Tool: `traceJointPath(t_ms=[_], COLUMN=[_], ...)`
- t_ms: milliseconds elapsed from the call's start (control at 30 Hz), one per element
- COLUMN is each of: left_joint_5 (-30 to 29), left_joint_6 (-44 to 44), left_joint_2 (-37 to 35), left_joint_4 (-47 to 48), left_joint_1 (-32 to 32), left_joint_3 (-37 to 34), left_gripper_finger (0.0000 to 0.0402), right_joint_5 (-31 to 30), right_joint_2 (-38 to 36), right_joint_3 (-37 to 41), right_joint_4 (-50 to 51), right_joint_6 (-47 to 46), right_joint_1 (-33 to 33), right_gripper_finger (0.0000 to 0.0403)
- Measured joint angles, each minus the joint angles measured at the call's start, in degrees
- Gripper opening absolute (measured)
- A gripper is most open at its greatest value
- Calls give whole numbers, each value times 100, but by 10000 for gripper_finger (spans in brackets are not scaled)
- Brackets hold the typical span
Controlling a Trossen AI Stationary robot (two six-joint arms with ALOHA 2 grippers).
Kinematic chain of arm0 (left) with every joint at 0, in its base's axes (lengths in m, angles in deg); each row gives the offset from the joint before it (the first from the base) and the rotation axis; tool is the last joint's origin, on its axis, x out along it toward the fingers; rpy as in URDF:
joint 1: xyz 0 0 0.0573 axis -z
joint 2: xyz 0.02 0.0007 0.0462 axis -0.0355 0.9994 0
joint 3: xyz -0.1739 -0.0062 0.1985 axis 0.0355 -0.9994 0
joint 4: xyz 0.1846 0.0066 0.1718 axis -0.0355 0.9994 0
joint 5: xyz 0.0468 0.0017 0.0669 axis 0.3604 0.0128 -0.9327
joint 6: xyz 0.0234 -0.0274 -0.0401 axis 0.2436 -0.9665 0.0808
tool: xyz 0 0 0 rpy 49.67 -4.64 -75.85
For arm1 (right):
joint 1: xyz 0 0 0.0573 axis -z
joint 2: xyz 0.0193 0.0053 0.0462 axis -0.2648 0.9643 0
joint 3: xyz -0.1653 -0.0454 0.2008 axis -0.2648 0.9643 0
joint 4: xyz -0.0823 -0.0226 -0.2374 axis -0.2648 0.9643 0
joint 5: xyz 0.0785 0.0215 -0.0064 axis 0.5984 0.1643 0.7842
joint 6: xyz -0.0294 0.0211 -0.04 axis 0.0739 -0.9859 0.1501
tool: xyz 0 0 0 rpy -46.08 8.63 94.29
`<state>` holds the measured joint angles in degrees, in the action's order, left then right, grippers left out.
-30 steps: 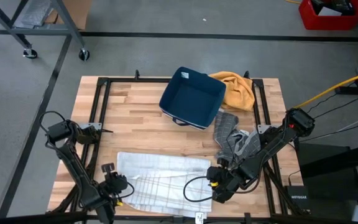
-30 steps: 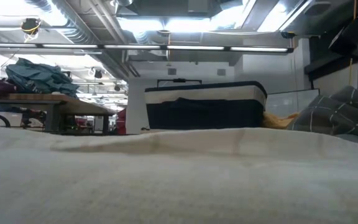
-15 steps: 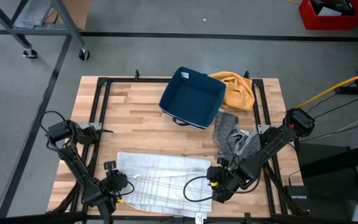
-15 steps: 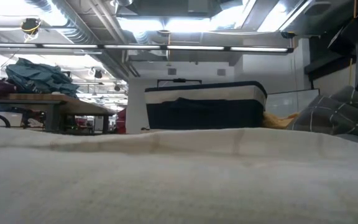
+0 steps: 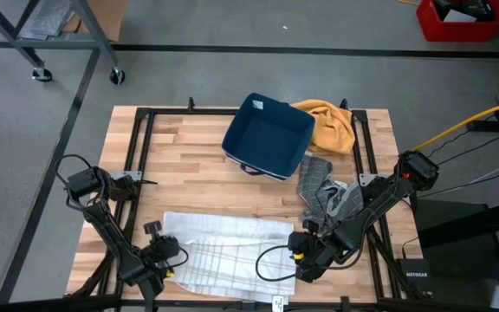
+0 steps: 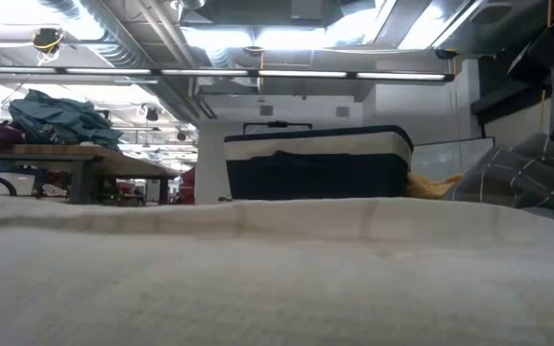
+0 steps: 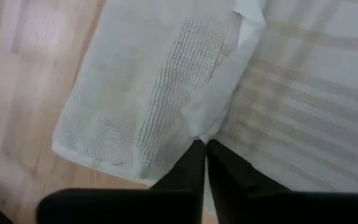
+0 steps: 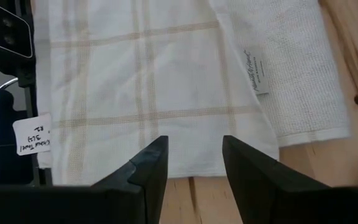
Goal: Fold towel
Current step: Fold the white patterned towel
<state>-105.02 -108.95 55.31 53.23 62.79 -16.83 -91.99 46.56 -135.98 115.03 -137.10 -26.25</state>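
Towel [image 5: 230, 251] lies flat at worktop [image 5: 189, 165] front. Left hand [image 7: 205, 149] pinched tight on a towel fold; right hand [image 8: 194, 158] gapes, empty, above the opposite edge. Risk: one-sided lift drags/bunches cloth, or thin pinch slips.

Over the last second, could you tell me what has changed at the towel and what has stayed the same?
The left gripper has closed: its fingers now meet on the near-left edge of the white towel, pinching it. The arm crept slightly along that edge. The right gripper stayed open over the towel's near-right edge, holding nothing. The towel, blue bin, yellow cloth and grey cloth have not moved.
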Motion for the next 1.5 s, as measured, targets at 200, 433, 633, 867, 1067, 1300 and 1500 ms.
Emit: traceJointPath(t_ms=[200, 433, 633, 867, 1067, 1300, 1500], left_joint_5=[-121, -119, -187, -266, -266, -247, -209], left_joint_6=[-1365, -2330, -2012, -1583, -1390, -1422, -1216], left_joint_2=[0, 0, 0, 0, -3, -4, -4], left_joint_4=[690, 1112, 1084, 1306, 1550, 1363, 941], left_joint_1=[-2, -112, -449, -926, -1193, -1319, -1318], left_joint_3=[2, 2, 2, 2, 0, 2, 7], left_gripper_finger=[4, 7, 5, 34, 83, 139, 137], right_joint_5=[-1, -5, -7, -7, -7, -7, -7], right_joint_2=[0, 0, 0, 0, 0, 0, 0], right_joint_3=[0, 0, 0, -2, -2, -2, -2], right_joint_4=[1, 2, 4, 4, 4, 4, 2], right_joint_6=[-1, 0, 0, 0, -2, -6, -7], right_joint_1=[1, 1, 1, 2, 0, 2, 0], right_gripper_finger=[156, 156, 156, 156, 156, 156, 156])
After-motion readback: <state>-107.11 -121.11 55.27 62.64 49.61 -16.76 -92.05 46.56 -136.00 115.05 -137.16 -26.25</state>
